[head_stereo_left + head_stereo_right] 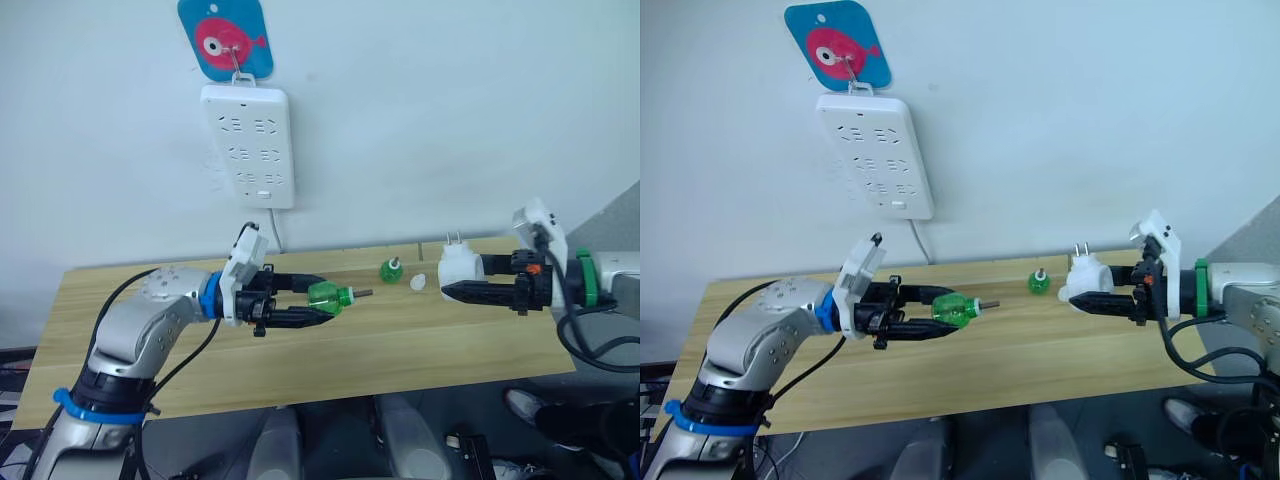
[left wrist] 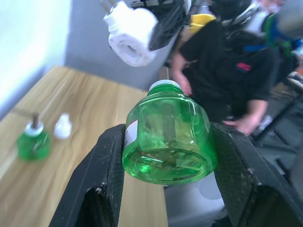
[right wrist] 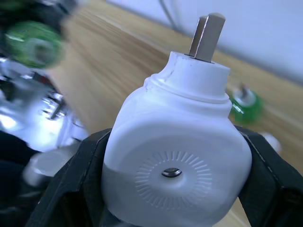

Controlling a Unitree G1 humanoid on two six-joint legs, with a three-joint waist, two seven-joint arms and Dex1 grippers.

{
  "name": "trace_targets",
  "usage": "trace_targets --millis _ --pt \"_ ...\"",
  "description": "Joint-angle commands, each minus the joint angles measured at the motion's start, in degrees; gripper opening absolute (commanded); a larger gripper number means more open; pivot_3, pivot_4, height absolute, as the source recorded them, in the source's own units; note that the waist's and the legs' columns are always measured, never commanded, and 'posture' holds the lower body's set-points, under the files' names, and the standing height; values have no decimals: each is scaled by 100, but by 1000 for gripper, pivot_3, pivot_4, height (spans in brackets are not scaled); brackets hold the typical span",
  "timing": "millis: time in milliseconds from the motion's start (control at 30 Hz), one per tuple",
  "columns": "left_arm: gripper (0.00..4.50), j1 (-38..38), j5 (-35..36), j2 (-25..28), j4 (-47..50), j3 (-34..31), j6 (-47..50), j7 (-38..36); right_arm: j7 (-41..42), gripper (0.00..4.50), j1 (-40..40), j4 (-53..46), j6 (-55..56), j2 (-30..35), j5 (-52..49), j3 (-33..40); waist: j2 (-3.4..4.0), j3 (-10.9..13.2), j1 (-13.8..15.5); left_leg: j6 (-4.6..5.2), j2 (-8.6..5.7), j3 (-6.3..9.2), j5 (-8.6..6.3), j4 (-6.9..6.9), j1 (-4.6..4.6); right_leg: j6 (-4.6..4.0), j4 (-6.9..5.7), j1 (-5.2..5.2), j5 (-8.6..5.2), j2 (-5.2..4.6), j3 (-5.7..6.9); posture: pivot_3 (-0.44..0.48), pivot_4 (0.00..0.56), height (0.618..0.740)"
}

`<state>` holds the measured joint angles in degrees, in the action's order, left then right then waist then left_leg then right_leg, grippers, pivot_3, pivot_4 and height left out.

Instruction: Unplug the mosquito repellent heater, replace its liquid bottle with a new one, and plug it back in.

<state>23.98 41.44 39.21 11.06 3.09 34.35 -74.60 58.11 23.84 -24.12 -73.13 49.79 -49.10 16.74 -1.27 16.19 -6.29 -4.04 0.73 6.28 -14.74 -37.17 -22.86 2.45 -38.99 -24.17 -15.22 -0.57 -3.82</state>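
Across the middle of the head view my two grippers face each other over a pale wooden table [image 1: 420, 350] with a straight grain. I count two green bottles, one white heater, one small white cap and one power strip.

My left gripper [image 1: 325, 303], at centre left of the frame, is clamped on a translucent green plastic bottle [image 1: 328, 296]; it lies sideways between my two black fingers [image 2: 106, 165], its white neck and dark wick pointing toward my right arm. In the left wrist view its round ribbed base faces the camera.

My right gripper [image 1: 455, 277], at centre right, is clamped on the mosquito repellent heater [image 1: 458, 265], a smooth white rounded plastic body held above the table with its two metal plug prongs pointing up. In the right wrist view its face shows a ring of fine radial lines around a small central hole.

The second bottle [image 1: 390, 270], also green and stubby, stands upright on the table between the two grippers, nearer the heater. Just beside it lies the small white cap [image 1: 418, 282].

At the upper left of the frame a white multi-socket power strip [image 1: 248, 145] hangs on the pale wall from a blue tag with a pink fish [image 1: 226, 38].

A person in black clothing [image 2: 227, 66] sits beyond the table edge in the left wrist view.
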Motion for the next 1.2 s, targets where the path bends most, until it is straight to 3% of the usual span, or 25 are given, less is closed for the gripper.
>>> trace_targets --millis 33,200,567,1200 --pt "2250 399 329 162 -24 -157 303 -282 -233 3167 234 -323 -357 -161 -971 433 0 -9 -47 0 0 0 0 -1 0 0 0 0 2 0 -1 -230 165 720" --pt "2250 815 327 405 -118 -122 423 -629 -796 3167 523 -487 -196 -450 -1404 319 3 -42 -191 -2 -1 -1 2 -2 0 1 -3 0 4 0 -3 -230 158 720" --pt "2250 1216 266 193 -30 -130 454 -301 -1845 3167 969 -377 -226 -905 -2347 -60 10 -82 -218 -2 -1 -2 2 -3 -2 2 -5 -2 8 -1 -6 -207 153 720" --pt "2250 1190 -59 268 119 14 172 -495 -2391 3167 1066 -424 253 -855 -2717 -652 12 -165 -220 -2 -1 -2 2 -9 0 0 -11 -2 13 -1 -6 -205 144 720"
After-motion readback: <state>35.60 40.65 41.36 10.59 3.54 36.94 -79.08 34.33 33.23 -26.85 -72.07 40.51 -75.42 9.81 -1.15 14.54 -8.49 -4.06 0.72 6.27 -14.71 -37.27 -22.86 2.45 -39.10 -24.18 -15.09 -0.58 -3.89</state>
